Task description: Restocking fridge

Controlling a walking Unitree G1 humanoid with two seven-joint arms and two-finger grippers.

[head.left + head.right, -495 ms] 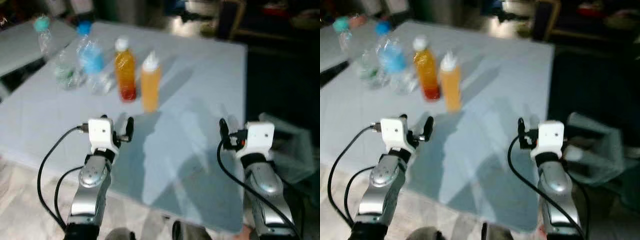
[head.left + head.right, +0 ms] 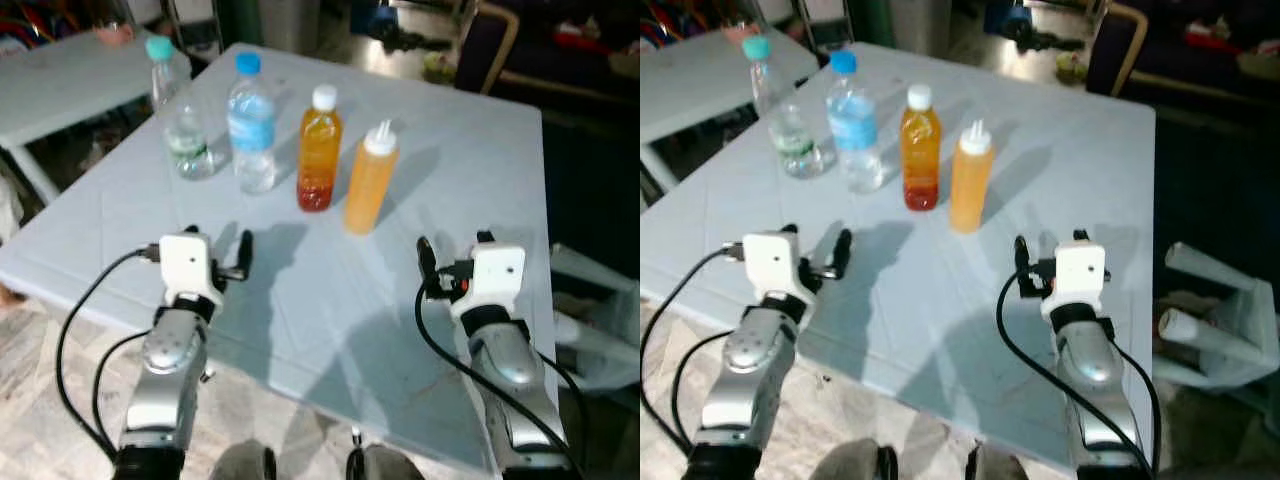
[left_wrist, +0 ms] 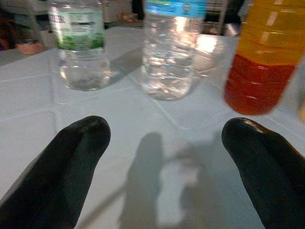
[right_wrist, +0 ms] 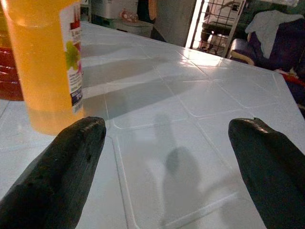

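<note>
Ahead, four bottles are seen standing upright in a loose row on a pale tiled table (image 2: 420, 290). From the robot's left they are a clear water bottle with a teal cap and green label (image 2: 178, 118), a clear water bottle with a blue cap and blue label (image 2: 251, 125), a bottle of orange drink with a white cap and a red layer at its base (image 2: 319, 150), and an orange bottle with a white nozzle cap (image 2: 369, 179). The last two are set just beside each other, the nozzle-capped one slightly nearer the robot. The left gripper (image 3: 164, 138) is held low over the near part of the table, its black fingers (image 3: 71, 167) spread wide with nothing between them, pointed toward the two water bottles and the red-based bottle. The right gripper (image 4: 167, 138) is likewise held over the table, its jaws released and empty, with the nozzle-capped bottle standing close beside one finger but not touched. Shadows of both arms are cast on the tabletop. A second pale table (image 2: 70, 75) is seen at the far left, and an overturned white plastic piece of furniture (image 2: 1225, 320) lies on the floor to the right.
</note>
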